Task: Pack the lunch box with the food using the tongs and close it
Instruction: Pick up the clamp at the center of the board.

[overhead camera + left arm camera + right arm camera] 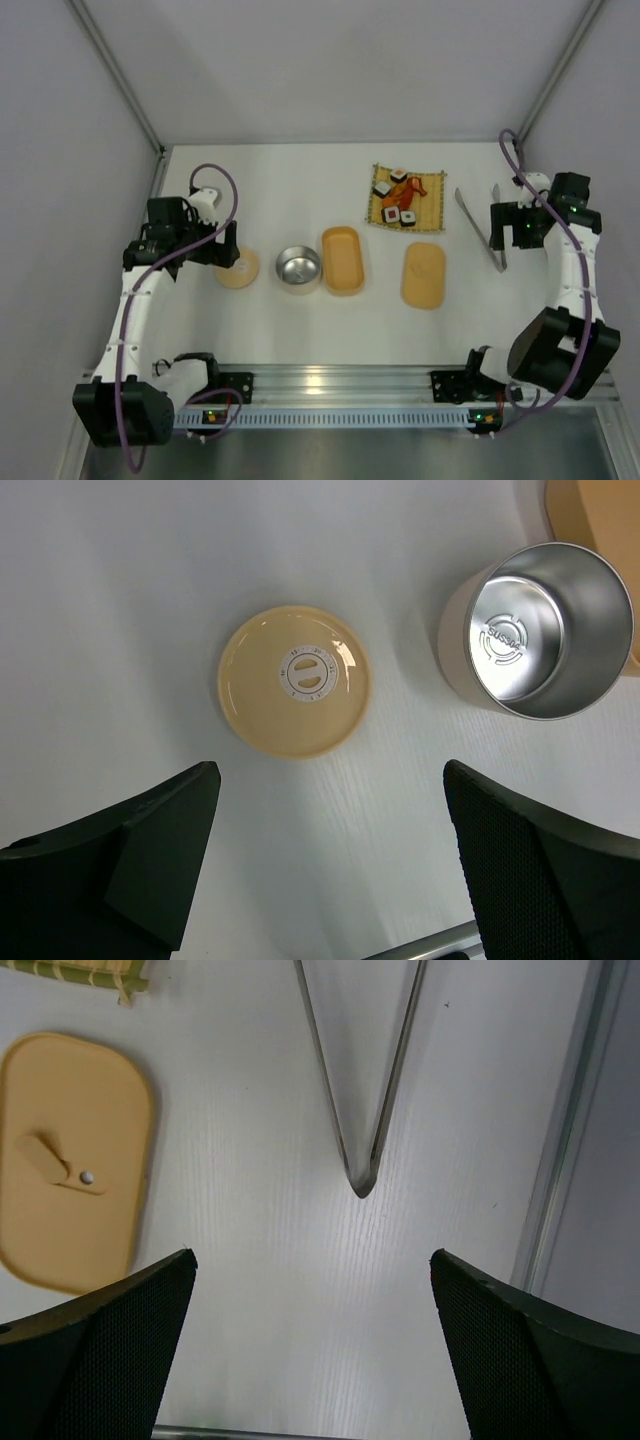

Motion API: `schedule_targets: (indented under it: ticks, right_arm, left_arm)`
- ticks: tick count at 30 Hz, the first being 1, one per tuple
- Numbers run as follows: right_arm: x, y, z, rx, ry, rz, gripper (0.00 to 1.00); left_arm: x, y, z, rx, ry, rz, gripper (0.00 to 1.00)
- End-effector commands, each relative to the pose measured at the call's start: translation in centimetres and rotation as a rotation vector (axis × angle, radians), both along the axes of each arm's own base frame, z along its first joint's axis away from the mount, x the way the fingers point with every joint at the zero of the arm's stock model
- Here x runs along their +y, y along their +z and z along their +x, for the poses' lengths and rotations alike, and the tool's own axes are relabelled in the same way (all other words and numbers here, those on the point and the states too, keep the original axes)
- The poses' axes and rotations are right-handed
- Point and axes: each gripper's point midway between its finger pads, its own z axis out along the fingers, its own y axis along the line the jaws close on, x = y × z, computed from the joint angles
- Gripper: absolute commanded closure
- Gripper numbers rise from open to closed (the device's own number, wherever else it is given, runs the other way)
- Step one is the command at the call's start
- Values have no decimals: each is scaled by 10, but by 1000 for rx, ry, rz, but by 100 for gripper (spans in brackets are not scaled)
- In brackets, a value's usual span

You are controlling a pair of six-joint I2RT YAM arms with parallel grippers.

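Observation:
The open orange lunch box (343, 260) lies at mid-table, and its oval lid (423, 274) (70, 1160) rests flat to its right. Sushi rolls and orange shrimp pieces, the food (403, 196), sit on a bamboo mat behind them. The grey tongs (483, 228) (361, 1185) lie on the table at the right, joined end toward my right gripper (507, 224) (310, 1255), which hovers open just short of that end with nothing between its fingers. My left gripper (226, 246) (330, 770) is open and empty above the table at the left.
A round tan lid (237, 268) (295, 680) lies just ahead of my left gripper. A steel cup (298, 268) (540, 630) stands between it and the lunch box. The bamboo mat's edge (80, 970) shows at the top left of the right wrist view. The enclosure's wall stands close on the right.

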Motion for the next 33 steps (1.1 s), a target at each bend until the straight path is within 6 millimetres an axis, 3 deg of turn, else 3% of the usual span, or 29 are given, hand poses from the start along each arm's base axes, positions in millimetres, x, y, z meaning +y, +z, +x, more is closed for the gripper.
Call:
schedule_targets:
  ticks: [1, 10, 20, 26, 33]
  right_arm:
    - [-5, -8, 1, 81, 42, -1, 1]
    - [-25, -59, 37, 196, 24, 22, 1]
    - [-22, -110, 73, 223, 18, -10, 1]
    - [-17, -129, 96, 198, 13, -19, 2]
    - [-13, -136, 121, 166, 14, 16, 8]
  left_arm:
    - [-6, 18, 12, -37, -23, -24, 2]
    - [-9, 12, 21, -9, -31, -44, 2]
    - [-4, 3, 33, -8, -20, -21, 2]
    - [-3, -2, 39, 0, -13, -15, 2]
    - [0, -8, 43, 4, 0, -7, 2]
